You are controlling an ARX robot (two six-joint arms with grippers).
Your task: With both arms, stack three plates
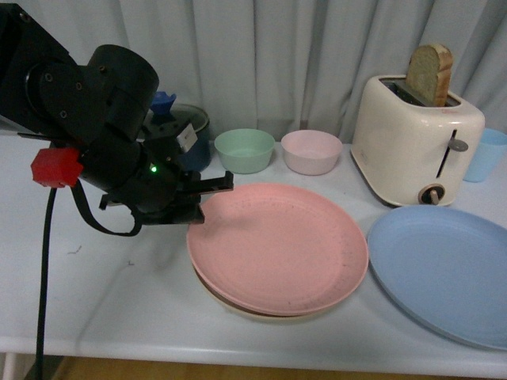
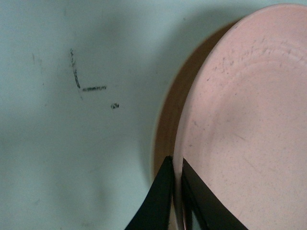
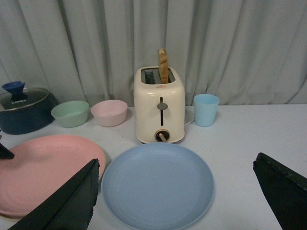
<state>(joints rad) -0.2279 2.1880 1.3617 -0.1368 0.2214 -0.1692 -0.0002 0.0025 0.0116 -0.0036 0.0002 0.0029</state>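
Observation:
The speckled pink plate (image 1: 277, 245) lies on top of the beige plate (image 1: 238, 309), of which only a rim shows beneath it. My left gripper (image 1: 207, 198) is shut on the pink plate's left rim; in the left wrist view the rim (image 2: 178, 158) sits between the two black fingers (image 2: 160, 196), with the beige plate (image 2: 168, 115) below. The light blue plate (image 1: 444, 273) lies alone on the table to the right. In the right wrist view my right gripper (image 3: 175, 191) is open and empty, hovering before the blue plate (image 3: 157, 184); the pink plate (image 3: 45, 170) also shows there.
A cream toaster (image 1: 416, 138) with a bread slice stands behind the blue plate. A green bowl (image 1: 244, 149) and a pink bowl (image 1: 311, 150) stand at the back. A dark pot with lid (image 3: 24, 108) is at back left, a blue cup (image 3: 206, 109) beside the toaster.

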